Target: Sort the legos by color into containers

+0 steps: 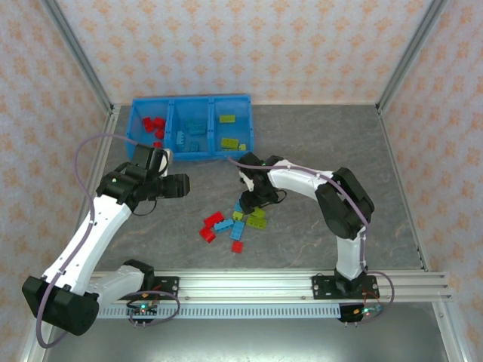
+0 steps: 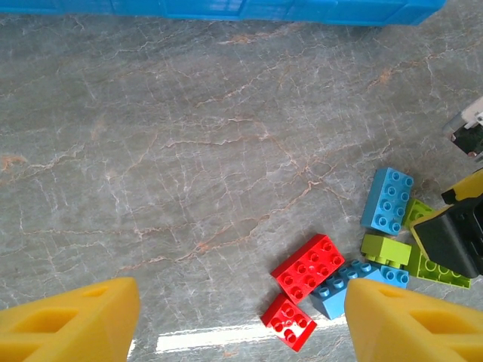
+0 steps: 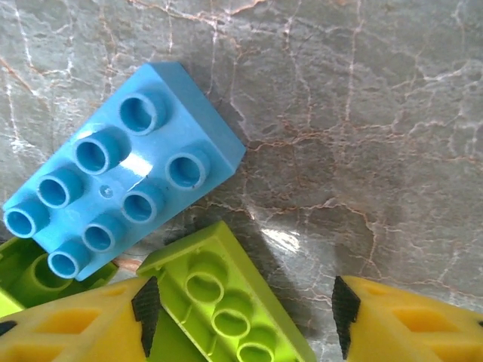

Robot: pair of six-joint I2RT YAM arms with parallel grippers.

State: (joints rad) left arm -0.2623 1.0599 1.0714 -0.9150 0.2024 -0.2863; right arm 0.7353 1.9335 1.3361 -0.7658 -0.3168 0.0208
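Note:
Loose legos lie in a pile (image 1: 232, 222) mid-table: red, light blue and lime green. My right gripper (image 1: 247, 202) is down in this pile. In the right wrist view it (image 3: 241, 309) stands open astride an upside-down green brick (image 3: 226, 302); the left pad touches the brick and the right pad is apart from it. A light blue brick (image 3: 121, 192) lies just beyond. My left gripper (image 1: 181, 185) hovers open and empty left of the pile (image 2: 241, 294), with two red bricks (image 2: 308, 265) ahead of it. The blue containers (image 1: 192, 124) hold red, blue and green bricks, one color per compartment.
The tray's front wall (image 2: 226, 7) runs along the far side of the left wrist view, with bare table between it and the pile. Metal frame posts (image 1: 79, 56) and patterned walls bound the table. A rail (image 1: 249, 283) runs along the near edge.

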